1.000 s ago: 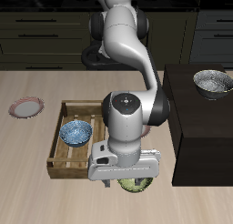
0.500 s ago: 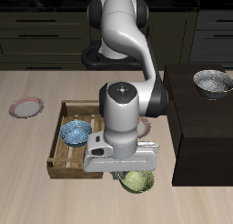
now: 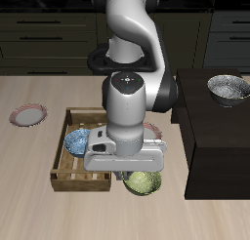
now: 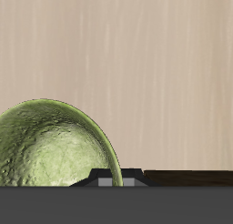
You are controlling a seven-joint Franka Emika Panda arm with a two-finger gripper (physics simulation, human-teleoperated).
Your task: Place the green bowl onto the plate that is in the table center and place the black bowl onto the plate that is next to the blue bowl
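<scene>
**Green bowl held in my tool, near the surface's front edge**

No readable writing or labels anywhere. My tool [image 3: 140, 172] is mostly hidden behind my own wrist housing in the exterior view; in the wrist view it shows closed on the green bowl. The green bowl [image 3: 144, 183] is held in it by the rim, close to the front edge of the surface [image 3: 39, 210], beside the wooden crate [image 3: 64, 164]. Bowl is round, mottled glossy green glaze, rim [image 4: 86, 127] thin and darker. Surface is pale wood grain. Crate is slatted light wood, holds the blue bowl [image 3: 79, 141], speckled blue. A small round pinkish plate [image 3: 27, 115] lies apart from the crate on the bare wood. A speckled grey-white bowl [image 3: 228, 87] rests on a dark box-shaped block [image 3: 210, 137].
</scene>
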